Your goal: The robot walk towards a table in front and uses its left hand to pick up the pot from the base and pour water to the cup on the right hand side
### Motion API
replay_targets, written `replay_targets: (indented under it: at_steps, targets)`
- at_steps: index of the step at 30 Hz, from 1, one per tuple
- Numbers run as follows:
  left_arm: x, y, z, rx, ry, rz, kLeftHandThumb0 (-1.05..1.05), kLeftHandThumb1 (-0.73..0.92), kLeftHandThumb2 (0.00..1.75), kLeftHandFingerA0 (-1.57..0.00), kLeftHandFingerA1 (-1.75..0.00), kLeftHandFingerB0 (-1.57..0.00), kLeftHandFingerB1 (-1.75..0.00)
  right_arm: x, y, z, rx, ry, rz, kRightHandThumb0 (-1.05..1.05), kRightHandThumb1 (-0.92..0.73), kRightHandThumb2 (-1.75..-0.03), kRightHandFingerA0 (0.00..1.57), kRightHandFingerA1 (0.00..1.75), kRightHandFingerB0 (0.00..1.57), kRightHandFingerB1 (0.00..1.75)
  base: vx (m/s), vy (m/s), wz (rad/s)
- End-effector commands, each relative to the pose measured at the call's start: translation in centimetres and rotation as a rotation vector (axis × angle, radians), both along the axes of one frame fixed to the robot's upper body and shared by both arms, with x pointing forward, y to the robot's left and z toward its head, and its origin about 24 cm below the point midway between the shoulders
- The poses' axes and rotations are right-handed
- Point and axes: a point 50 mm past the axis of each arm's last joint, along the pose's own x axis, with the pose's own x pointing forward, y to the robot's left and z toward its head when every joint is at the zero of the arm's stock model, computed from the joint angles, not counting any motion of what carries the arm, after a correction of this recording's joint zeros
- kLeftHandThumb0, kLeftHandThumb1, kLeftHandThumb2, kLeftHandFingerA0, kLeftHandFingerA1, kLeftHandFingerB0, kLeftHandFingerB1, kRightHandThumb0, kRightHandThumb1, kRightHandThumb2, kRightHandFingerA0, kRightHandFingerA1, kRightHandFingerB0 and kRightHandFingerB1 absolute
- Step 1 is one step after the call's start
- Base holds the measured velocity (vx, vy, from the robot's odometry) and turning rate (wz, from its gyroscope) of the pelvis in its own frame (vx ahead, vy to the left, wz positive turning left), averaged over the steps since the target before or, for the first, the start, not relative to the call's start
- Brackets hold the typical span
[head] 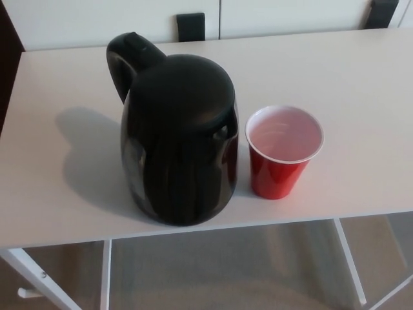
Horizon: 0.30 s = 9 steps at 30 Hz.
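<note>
Neither hand in my view, so fingers' state unknown. Pot (179, 139) sits at counter (361, 84) front edge, cup (282, 152) just beside, robot's right. Looks heavy, glossy; I'd grab handle (129, 61) at far left.

1. Black rounded plastic pot (177, 142): glossy on the body, showing pale reflections; duller and smooth on lid and handle.
2. Red plastic cup (277, 171): shiny outer wall, smooth white inside.
3. White flat table top (361, 84): matt, smooth, laminate-like.
4. White table legs (348, 258): painted metal by the look, smooth.
</note>
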Motion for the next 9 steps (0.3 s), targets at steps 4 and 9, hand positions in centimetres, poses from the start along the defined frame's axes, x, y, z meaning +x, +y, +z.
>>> replay_targets:
  at_steps: [4, 9]
  targets:
    - [3.8, -1.4, 0.3, 0.0, -0.064, -0.099, -0.43, 0.67, 0.61, -0.2, -0.35, -0.28, -0.32, -0.7, -2.5, 1.1, 0.092, -0.164, -0.307, -0.58, -0.37, -1.04, 0.65, 1.05, 0.54, 0.84, 0.0, 0.0, 0.0]
    - [2.3, -1.7, -0.5, -0.033, -0.018, -0.108, -0.45, 0.68, 0.61, -0.29, -0.36, -0.29, -0.32, -4.0, -5.8, 2.1, 0.096, -0.258, -0.57, -0.58, -0.49, -0.84, 0.74, 0.96, 0.54, 0.77, 0.0, 0.0, 0.0]
